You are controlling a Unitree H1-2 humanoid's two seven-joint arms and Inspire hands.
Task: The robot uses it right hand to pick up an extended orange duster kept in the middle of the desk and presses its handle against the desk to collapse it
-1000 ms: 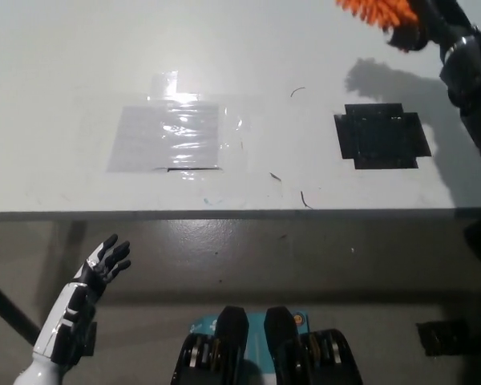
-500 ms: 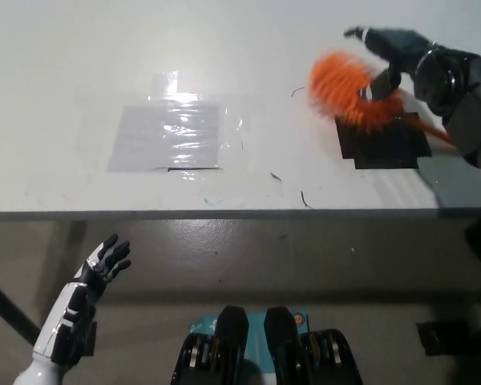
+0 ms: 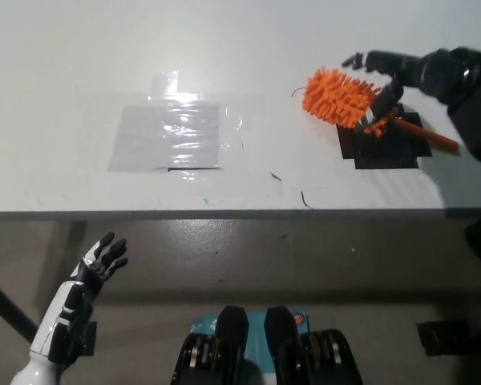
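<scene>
A second ago the orange duster (image 3: 339, 97) was held way up at the far right edge, and only a bit of it showed. Now it has come down onto the desk (image 3: 80, 48). Its fluffy head lies on the white top, just left of the black square patch (image 3: 382, 144), and its thin orange handle (image 3: 423, 136) runs across that patch toward the right. The black right hand (image 3: 382, 74) is over the spot where the head meets the handle. Some of its fingers stick out straight, away from the duster, and I cannot tell if the others are gripping it or have let it go. The handle looks short to me, so I think the squashing part may be done and the duster is being put down, but I can't be sure. The white left hand (image 3: 96, 265) hangs low at the left, below the desk edge, with its fingers spread and nothing in it. It has hardly moved. Counting things: one duster, one black square patch, one shiny clear sheet (image 3: 168, 136) taped down on the left part of the desk, and two robot hands. There are also a few little dark marks on the desk.
</scene>
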